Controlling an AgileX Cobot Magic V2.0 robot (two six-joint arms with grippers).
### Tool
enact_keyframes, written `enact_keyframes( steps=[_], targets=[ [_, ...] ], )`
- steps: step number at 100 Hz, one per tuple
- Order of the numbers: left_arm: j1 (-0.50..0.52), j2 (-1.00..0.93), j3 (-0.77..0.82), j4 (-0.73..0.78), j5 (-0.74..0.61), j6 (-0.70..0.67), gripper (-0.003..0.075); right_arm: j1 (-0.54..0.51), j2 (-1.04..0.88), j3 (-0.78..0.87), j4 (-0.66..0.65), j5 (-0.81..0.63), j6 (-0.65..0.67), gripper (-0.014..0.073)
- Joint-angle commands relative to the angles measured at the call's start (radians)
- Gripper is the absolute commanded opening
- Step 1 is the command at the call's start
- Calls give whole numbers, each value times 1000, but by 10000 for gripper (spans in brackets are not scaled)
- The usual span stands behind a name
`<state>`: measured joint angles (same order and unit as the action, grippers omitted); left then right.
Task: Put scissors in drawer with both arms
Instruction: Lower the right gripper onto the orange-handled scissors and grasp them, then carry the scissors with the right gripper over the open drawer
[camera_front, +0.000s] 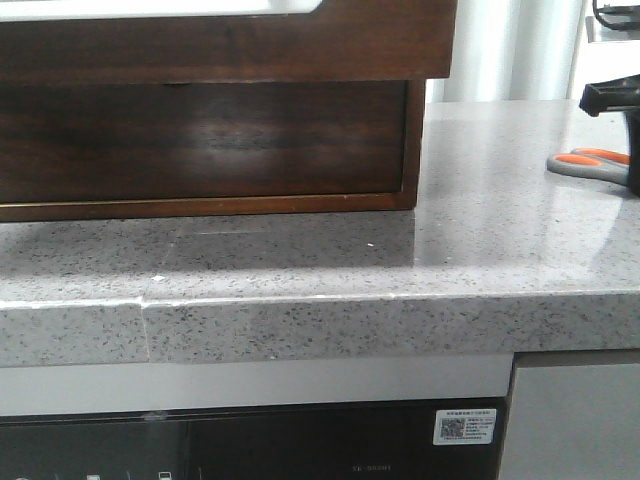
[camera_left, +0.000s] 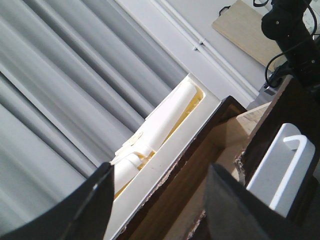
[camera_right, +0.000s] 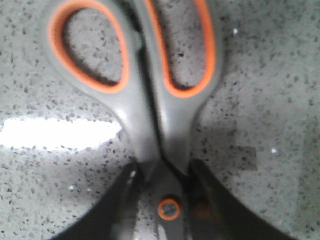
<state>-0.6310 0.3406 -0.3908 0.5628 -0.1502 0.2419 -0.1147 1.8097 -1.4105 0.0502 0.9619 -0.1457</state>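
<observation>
The scissors (camera_front: 585, 163) lie on the speckled counter at the far right, grey handles with orange insets pointing left. My right gripper (camera_front: 630, 150) is over them at the frame edge. In the right wrist view its fingers (camera_right: 120, 200) press both sides of the scissors (camera_right: 150, 115) at the neck by the pivot. The drawer (camera_front: 200, 140) is a dark brown glossy front at the left, pulled out from its cabinet. My left gripper (camera_left: 161, 169) is open and empty, above the cabinet's top edge, and does not show in the front view.
A wooden cabinet (camera_front: 230, 45) with the drawer in its upper part sits on the grey speckled counter (camera_front: 480, 250). The counter's front edge runs across the middle, with a dark appliance (camera_front: 250, 440) below. The left wrist view shows grey curtains (camera_left: 60, 90) and a white tray (camera_left: 170, 120).
</observation>
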Motion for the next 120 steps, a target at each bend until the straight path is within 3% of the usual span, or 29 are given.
enact_keyframes(
  steps=[1, 3, 15, 25, 51, 74, 91, 120],
  targets=[
    [-8, 8, -30, -19, -58, -12, 358, 0, -38, -28, -1, -16, -11, -92],
    [-8, 8, -30, -19, -58, -12, 358, 0, -41, -28, -1, -18, -11, -126],
    [-8, 8, -30, -19, -58, -12, 358, 2, -77, -28, -1, -32, -17, -124],
    [-8, 8, -30, -19, -58, -12, 356, 13, -143, -28, 43, -50, -99, -124],
    [-8, 8, -30, -19, -58, -12, 307, 14, -428, -38, 302, -72, -339, -124],
    [-8, 8, -30, -19, -58, -12, 295, 44, -602, -159, 492, -35, -528, -124],
    [-8, 8, -30, -19, -58, -12, 295, 164, -616, -300, 553, 71, -614, -124],
    [-8, 8, -30, -19, -58, -12, 295, 450, -583, -344, 551, 23, -778, -124]
  ],
)
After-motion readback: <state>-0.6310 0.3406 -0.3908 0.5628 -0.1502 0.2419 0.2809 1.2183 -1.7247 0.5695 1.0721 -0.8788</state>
